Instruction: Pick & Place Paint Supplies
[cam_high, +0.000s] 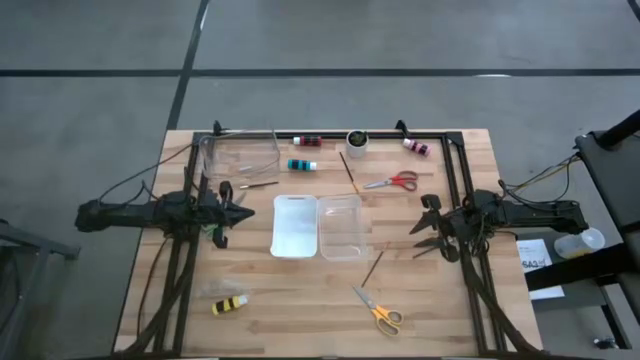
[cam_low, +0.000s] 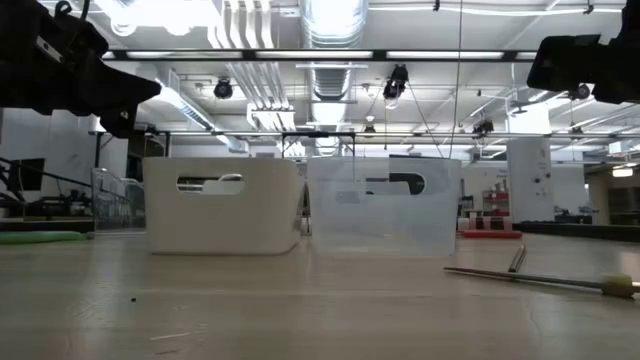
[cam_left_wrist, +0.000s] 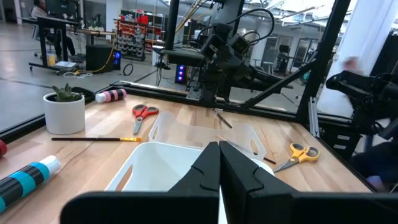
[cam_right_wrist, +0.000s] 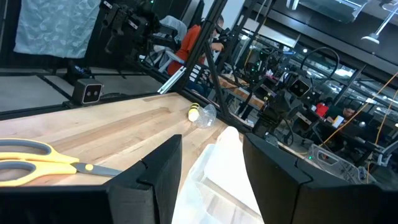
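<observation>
A teal bottle (cam_high: 302, 165), a red bottle (cam_high: 307, 140) and a purple bottle (cam_high: 416, 147) lie near the far edge. A yellow-and-black bottle (cam_high: 229, 304) lies near left. Red scissors (cam_high: 392, 182) and yellow scissors (cam_high: 378, 312) lie flat, with thin brushes (cam_high: 349, 172) (cam_high: 372, 268) between them. My left gripper (cam_high: 240, 212) is shut and empty, left of the white bin (cam_high: 295, 225); its fingers (cam_left_wrist: 219, 180) meet in the wrist view. My right gripper (cam_high: 420, 232) is open and empty, right of the clear bin (cam_high: 340, 227).
The white bin (cam_low: 222, 203) and the clear bin (cam_low: 385, 205) stand side by side mid-table. A larger clear container (cam_high: 238, 155) stands far left. A small white pot with a plant (cam_high: 356, 140) stands at the far edge. A dark frame (cam_high: 455, 170) runs along the table's sides.
</observation>
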